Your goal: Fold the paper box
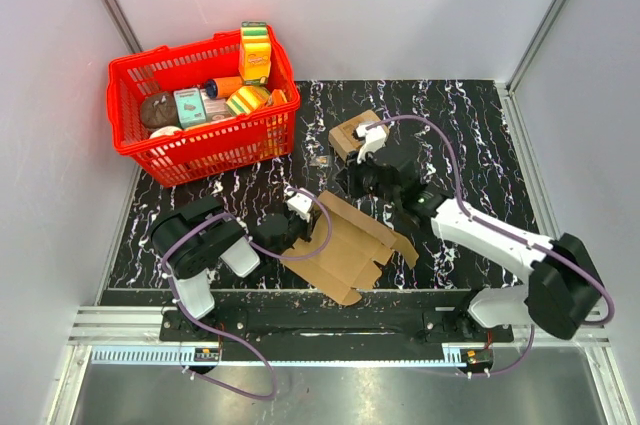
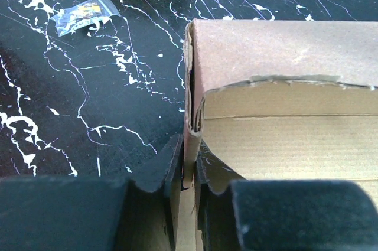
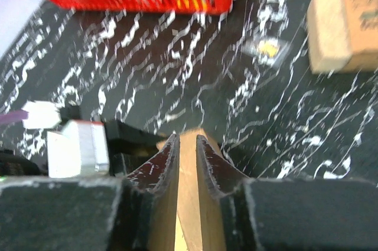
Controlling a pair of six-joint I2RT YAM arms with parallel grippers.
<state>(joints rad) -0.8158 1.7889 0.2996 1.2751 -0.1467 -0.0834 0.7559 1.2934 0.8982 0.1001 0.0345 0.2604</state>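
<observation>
While left gripper (image 2: 188,171) pinches a wall of the plain brown corrugated cardboard box (image 1: 348,245), lying centre-front on black marbled table (image 1: 470,125), right gripper (image 3: 187,144), narrowed but empty above the box, should crease along the score.

Bright even light, faint shadows, the paper box (image 2: 283,139) crisp from the left wrist — right wrist view motion-blurred

The left arm (image 1: 205,240) is folded low, its wrist reaching right to the left side of the paper box (image 1: 350,250). The left gripper (image 2: 189,171) is clamped on an upright wall of the box, one finger on each face. The right arm (image 1: 490,235) stretches out long to the box's far side. There the right gripper (image 3: 187,156) moves above a cardboard edge with narrowly spaced fingers.
</observation>
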